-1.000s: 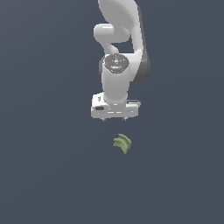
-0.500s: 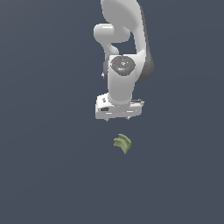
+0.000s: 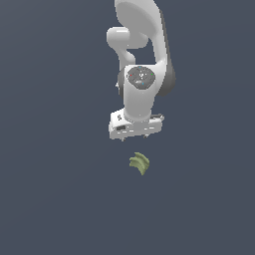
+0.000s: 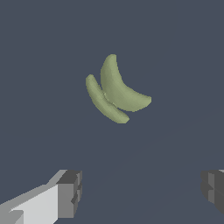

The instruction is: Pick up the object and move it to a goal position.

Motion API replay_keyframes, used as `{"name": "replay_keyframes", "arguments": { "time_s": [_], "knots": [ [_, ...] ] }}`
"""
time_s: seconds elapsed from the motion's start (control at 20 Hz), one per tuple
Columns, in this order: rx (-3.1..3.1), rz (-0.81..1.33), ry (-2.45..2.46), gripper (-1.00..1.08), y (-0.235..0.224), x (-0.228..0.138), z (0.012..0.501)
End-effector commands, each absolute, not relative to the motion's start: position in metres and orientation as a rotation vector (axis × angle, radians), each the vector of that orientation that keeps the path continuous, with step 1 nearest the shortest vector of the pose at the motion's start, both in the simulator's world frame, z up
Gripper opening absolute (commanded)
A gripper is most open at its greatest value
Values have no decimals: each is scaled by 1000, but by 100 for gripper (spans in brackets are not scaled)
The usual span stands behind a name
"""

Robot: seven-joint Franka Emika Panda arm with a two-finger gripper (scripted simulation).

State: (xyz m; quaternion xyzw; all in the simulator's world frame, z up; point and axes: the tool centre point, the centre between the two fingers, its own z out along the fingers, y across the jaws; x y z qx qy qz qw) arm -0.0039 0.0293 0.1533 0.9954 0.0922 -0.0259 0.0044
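Observation:
The object [image 3: 140, 163] is a small olive-green bunch of curved lobes lying on the dark grey floor. In the wrist view the object [image 4: 114, 91] shows as two curved lobes side by side. My white gripper [image 3: 135, 135] hangs above and a little behind it, apart from it, pointing down. In the wrist view the gripper [image 4: 142, 192] has its two grey fingertips [image 4: 70, 192] spread wide with nothing between them. The object lies ahead of the fingers, outside the gap.
The plain dark grey floor [image 3: 55, 189] fills both views. The white arm [image 3: 142, 60] rises from the gripper toward the top of the exterior view.
The gripper has dropped slightly and turned a little at the wrist, shifting toward the object. The object has not moved.

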Motion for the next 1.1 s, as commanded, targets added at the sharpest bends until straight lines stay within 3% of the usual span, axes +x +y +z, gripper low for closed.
{"name": "replay_keyframes", "arguments": {
  "time_s": [0.0, 1.05],
  "knots": [
    [3112, -78, 351, 100, 31, 0, 151],
    [2909, -18, 1181, 100, 53, 48, 115]
  ]
}}
